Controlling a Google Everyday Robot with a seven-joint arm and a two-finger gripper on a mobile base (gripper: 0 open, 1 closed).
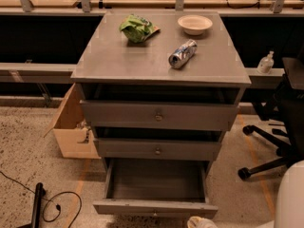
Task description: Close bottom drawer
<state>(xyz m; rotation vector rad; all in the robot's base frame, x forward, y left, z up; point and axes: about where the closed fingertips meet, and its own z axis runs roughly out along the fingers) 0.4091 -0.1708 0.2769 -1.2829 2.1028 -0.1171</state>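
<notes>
At the foot of the grey cabinet (156,61), the bottom drawer (142,206) is pulled well out toward the camera. Its wide shallow tray is open to view and nothing shows inside. Its front panel runs parallel to the lower frame edge and sits close to it; the small knob (154,213) is only just visible on that panel.

The gripper (201,222) is a pale shape at the very bottom edge, just left of the drawer's front right corner and in front of the panel. It is cut off by the frame, so how open it is cannot be told, nor whether it touches the drawer or holds anything. The white arm (290,198) fills the bottom right corner.

Above, the middle drawer (156,149) and top drawer (159,114) each show a dark gap over their fronts.

On the cabinet top:
- a crumpled green bag (137,28) at back left
- a bowl (194,24) at back right
- a can (182,54) lying on its side toward the right edge

Left of the cabinet, a cardboard box (70,127) stands against its side. Speckled floor (28,151) lies open in front of the box, down to a black cable (59,205) at lower left. To the right, an office chair (280,127) stands apart from the cabinet, with a strip of bare floor between them. A bottle (266,62) sits on the ledge behind the chair.
</notes>
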